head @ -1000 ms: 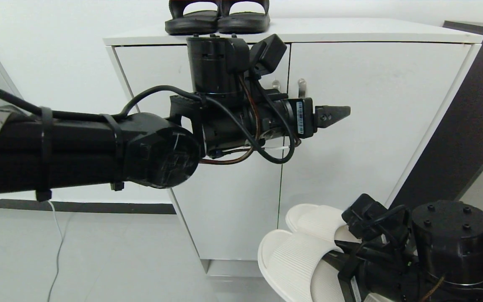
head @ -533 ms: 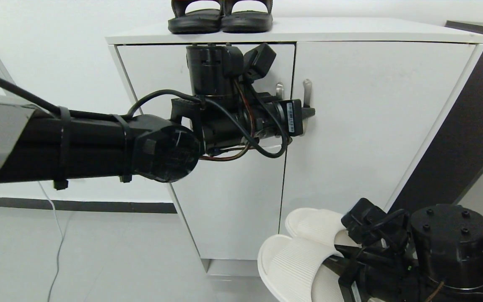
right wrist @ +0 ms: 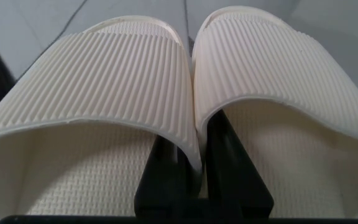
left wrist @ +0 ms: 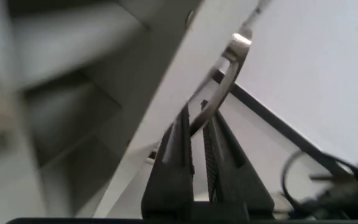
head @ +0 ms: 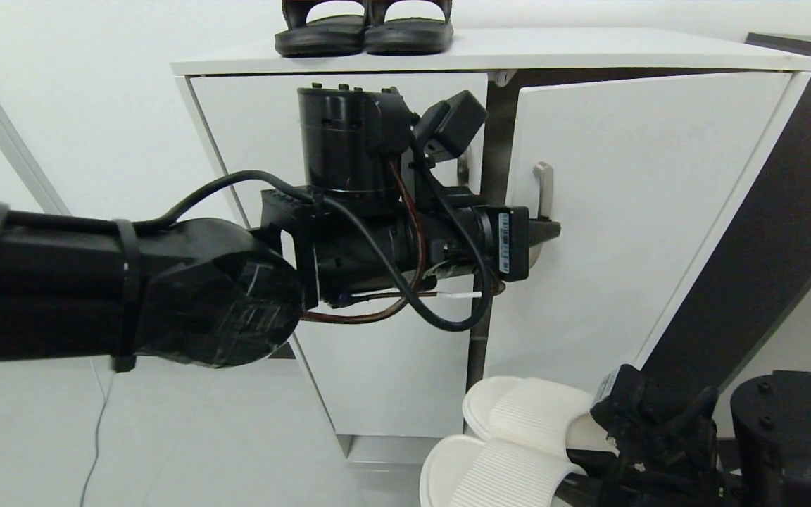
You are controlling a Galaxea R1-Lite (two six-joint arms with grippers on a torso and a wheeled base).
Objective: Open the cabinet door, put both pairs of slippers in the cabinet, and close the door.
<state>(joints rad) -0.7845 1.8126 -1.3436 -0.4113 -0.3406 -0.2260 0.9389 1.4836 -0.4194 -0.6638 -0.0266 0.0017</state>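
The white cabinet [head: 349,394] has two doors. Its right door [head: 645,183] stands slightly ajar, with a dark gap along its inner edge. My left gripper [head: 550,231] is shut on that door's metal handle [head: 543,184]; in the left wrist view the fingers [left wrist: 179,143] pinch the handle [left wrist: 227,87]. A black pair of slippers [head: 363,32] sits on the cabinet top. Low at the right, my right gripper [head: 581,470] holds the white pair of slippers [head: 518,429], clamped on the two inner strap edges [right wrist: 194,134], toes toward the cabinet.
The left door [head: 258,127] is closed, its handle [head: 463,169] partly behind my left wrist. A dark wall panel [head: 786,211] runs to the right of the cabinet. A thin white cable [head: 96,436] trails over the pale floor at the left.
My left gripper closed on the right door's handle and pulled back, swinging that door ajar. The right arm with the white slippers sank lower in view.
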